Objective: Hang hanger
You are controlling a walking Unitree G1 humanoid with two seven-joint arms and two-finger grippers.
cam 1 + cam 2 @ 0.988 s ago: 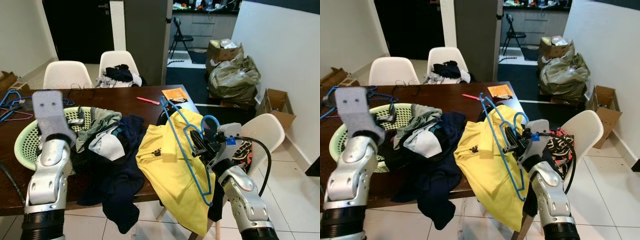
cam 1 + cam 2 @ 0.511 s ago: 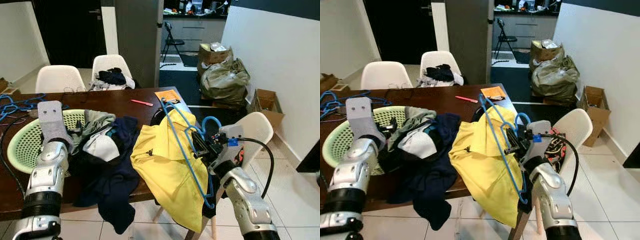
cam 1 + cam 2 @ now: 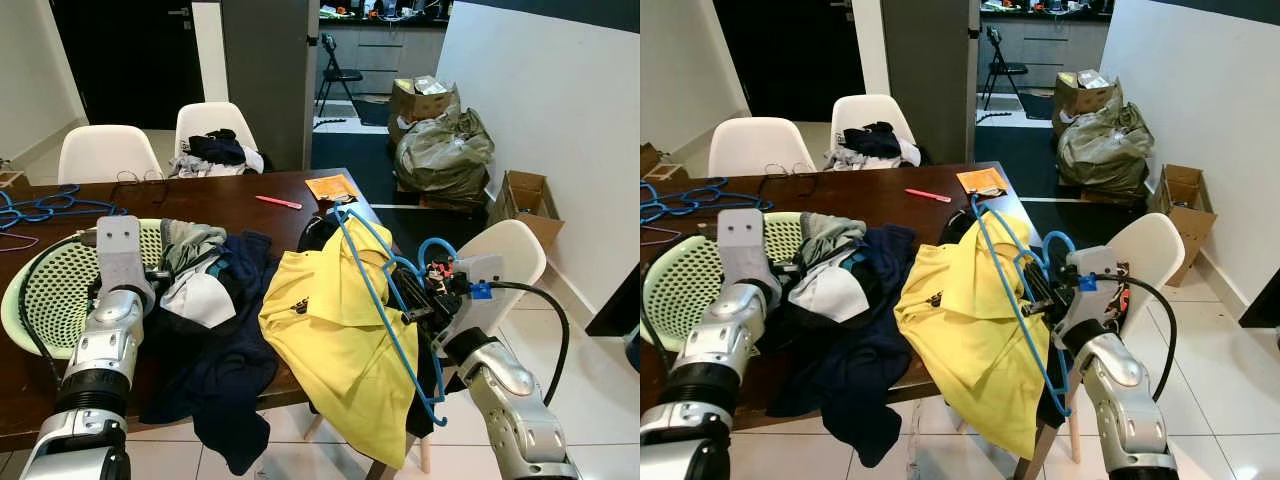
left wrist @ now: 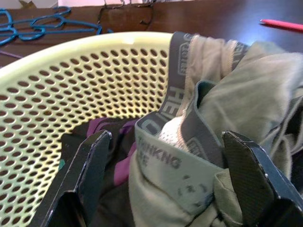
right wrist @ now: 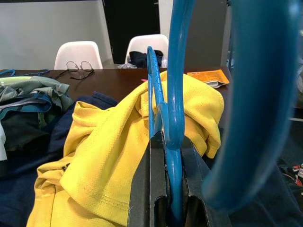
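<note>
My right gripper [image 5: 165, 142] is shut on a blue hanger [image 3: 385, 290], held beyond the table's right edge. A yellow shirt [image 3: 320, 320] lies beneath the hanger and spills down over that edge. The hanger's hook [image 3: 432, 248] curls up beside the right wrist. My left gripper [image 4: 165, 137] is open over the pale green laundry basket [image 3: 45, 295], its fingers [image 4: 90, 165] either side of a grey-green garment [image 4: 236, 104] lying on the basket's rim. Dark navy clothes [image 3: 225, 340] lie between the basket and the yellow shirt.
The dark wooden table [image 3: 250, 195] carries a red pen [image 3: 271, 202], an orange booklet [image 3: 332, 187] and several blue hangers [image 3: 40, 205] at the far left. White chairs [image 3: 505, 255] stand around it. Boxes and bags [image 3: 445, 150] sit by the right wall.
My left arm has dropped from its raised pose down to the basket's clothes. The right gripper still holds the hanger and has shifted slightly right. The head view has also moved.
</note>
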